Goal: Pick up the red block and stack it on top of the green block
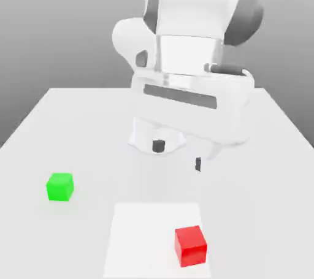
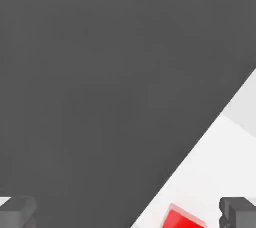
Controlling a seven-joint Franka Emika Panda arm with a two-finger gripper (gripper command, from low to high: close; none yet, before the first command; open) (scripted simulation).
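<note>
Green block (image 1: 60, 187) sits toward the exterior view's left on the pale table (image 1: 37, 235), well apart from everything else. Next we see our gripper (image 1: 178, 156) above the table, jaws wide apart and empty, and farthest right the red block (image 1: 191, 246), resting on the white square (image 1: 144, 235) near its edge.

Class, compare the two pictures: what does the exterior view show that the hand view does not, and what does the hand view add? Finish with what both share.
Exterior view alone: the green block, resting on the table toward that view's left, and the arm's white links.

Hand view alone: a broad dark grey area with a straight slanting edge, bordering the pale surfaces.

Both: the red block, whole in the exterior view and cut off by the picture's edge in the hand view, and parts of the gripper, whose two fingers stand wide apart.
</note>
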